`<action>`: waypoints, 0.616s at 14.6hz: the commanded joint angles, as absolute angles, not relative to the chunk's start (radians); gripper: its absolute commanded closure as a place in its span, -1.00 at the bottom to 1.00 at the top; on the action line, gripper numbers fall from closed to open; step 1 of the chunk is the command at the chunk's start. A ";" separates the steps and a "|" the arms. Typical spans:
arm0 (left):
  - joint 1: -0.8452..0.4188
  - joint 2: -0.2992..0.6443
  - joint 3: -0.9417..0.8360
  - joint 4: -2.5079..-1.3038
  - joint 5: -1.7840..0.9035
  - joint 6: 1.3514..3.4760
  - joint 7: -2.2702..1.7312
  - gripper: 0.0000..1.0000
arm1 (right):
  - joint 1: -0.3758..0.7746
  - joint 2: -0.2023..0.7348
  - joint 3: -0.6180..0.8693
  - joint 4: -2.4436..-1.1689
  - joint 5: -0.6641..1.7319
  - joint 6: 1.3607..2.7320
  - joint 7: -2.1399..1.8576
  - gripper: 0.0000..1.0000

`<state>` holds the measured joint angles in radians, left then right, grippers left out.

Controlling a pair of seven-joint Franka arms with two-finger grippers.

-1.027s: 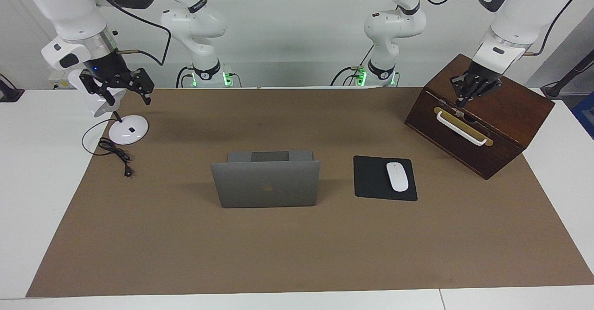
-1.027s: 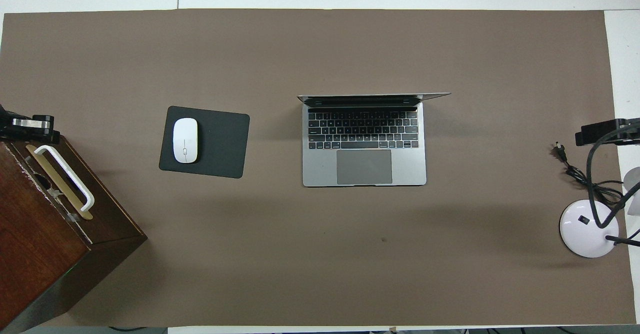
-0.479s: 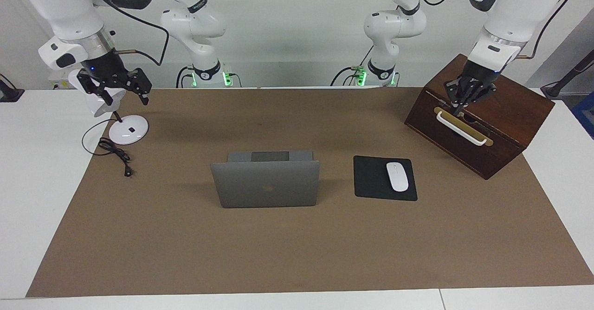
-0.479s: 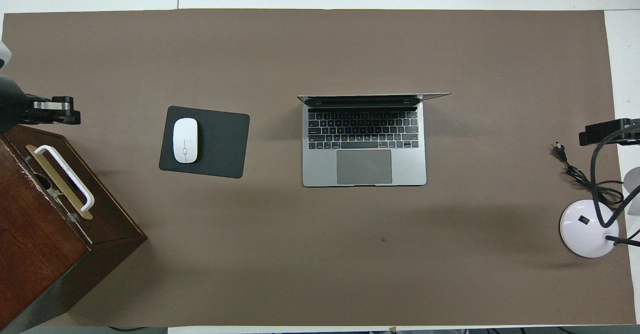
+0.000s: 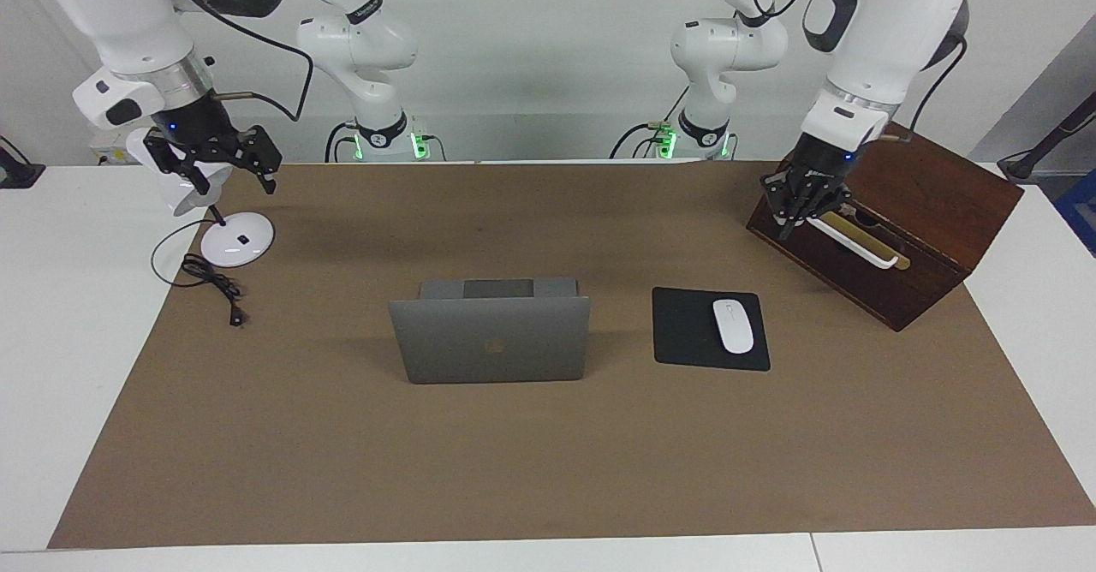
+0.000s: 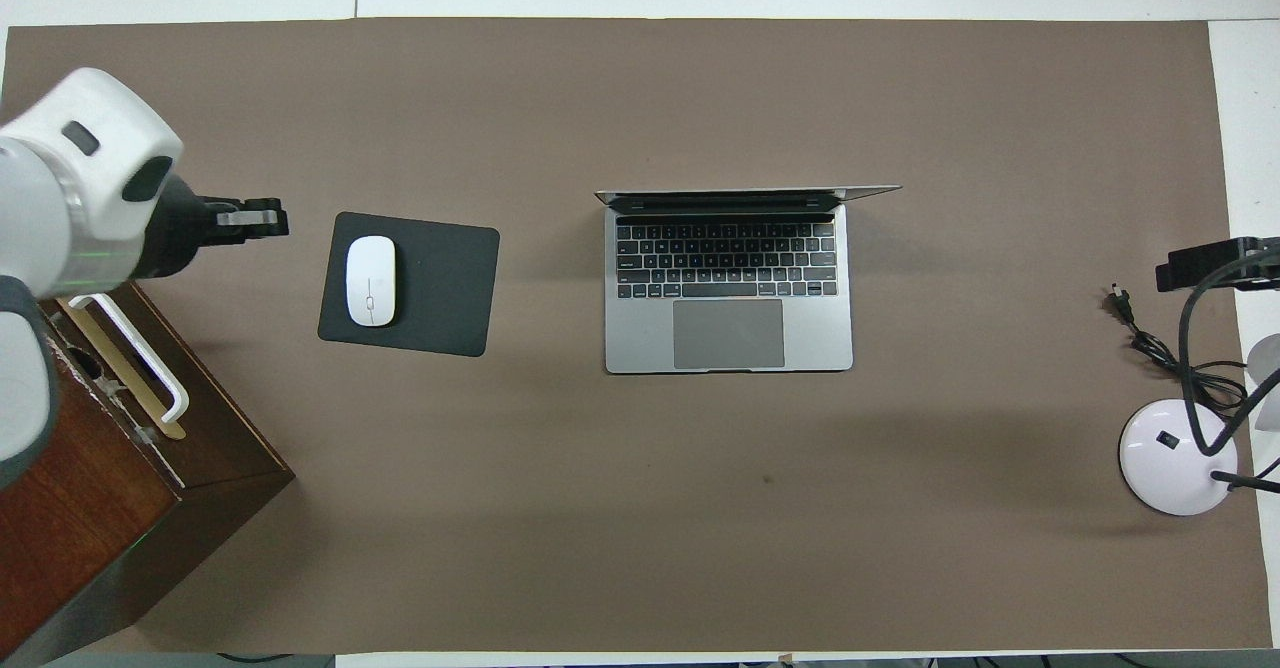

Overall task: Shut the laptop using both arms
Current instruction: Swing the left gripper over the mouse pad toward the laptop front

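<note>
Facing view shows the laptop (image 5: 490, 337) open in the middle of the brown mat (image 5: 548, 469) on the table (image 5: 51, 341), its lid upright with the dark logo turned away from the robots; the keyboard half lies flat on the mat, nearer to the robots than the lid; beside it, toward the left arm's end, a white mouse (image 5: 733, 325) rests on a black mouse pad (image 5: 685, 332); the left tool (image 5: 792, 217) is clenched, fingertips together and holding nothing, up in the air between the wooden box (image 5: 942, 204) and the laptop; the right tool (image 5: 214, 165) is released, its fingers spread wide and empty, raised over the white desk lamp (image 5: 231, 242) at the right arm's end; the lamp's black cable (image 5: 210, 281) trails onto the mat; both tools are well apart from the laptop, one toward each end of the table.
</note>
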<state>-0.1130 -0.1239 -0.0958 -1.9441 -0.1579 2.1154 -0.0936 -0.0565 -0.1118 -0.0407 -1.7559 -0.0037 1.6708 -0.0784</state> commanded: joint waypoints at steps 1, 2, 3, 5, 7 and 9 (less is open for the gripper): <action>-0.185 -0.244 -0.083 -2.164 -0.176 2.326 -0.098 1.00 | -0.066 -0.137 -0.035 -1.790 -0.003 1.713 -0.087 -1.00; -0.214 -0.258 -0.081 -2.201 -0.176 2.377 -0.097 1.00 | -0.066 -0.137 -0.037 -1.790 -0.002 1.715 -0.089 -1.00; -0.238 -0.270 -0.081 -2.233 -0.176 2.414 -0.097 1.00 | -0.066 -0.137 -0.037 -1.792 -0.002 1.715 -0.090 -1.00; -0.287 -0.299 -0.081 -2.316 -0.176 2.509 -0.095 1.00 | -0.066 -0.137 -0.037 -1.792 -0.002 1.715 -0.091 -1.00; -0.345 -0.311 -0.081 -2.396 -0.176 2.633 -0.097 1.00 | -0.066 -0.133 -0.037 -1.792 -0.002 1.720 -0.092 -1.00; -0.402 -0.304 -0.081 -2.428 -0.176 2.693 -0.095 1.00 | -0.067 -0.124 -0.037 -1.793 -0.002 1.770 -0.095 -0.97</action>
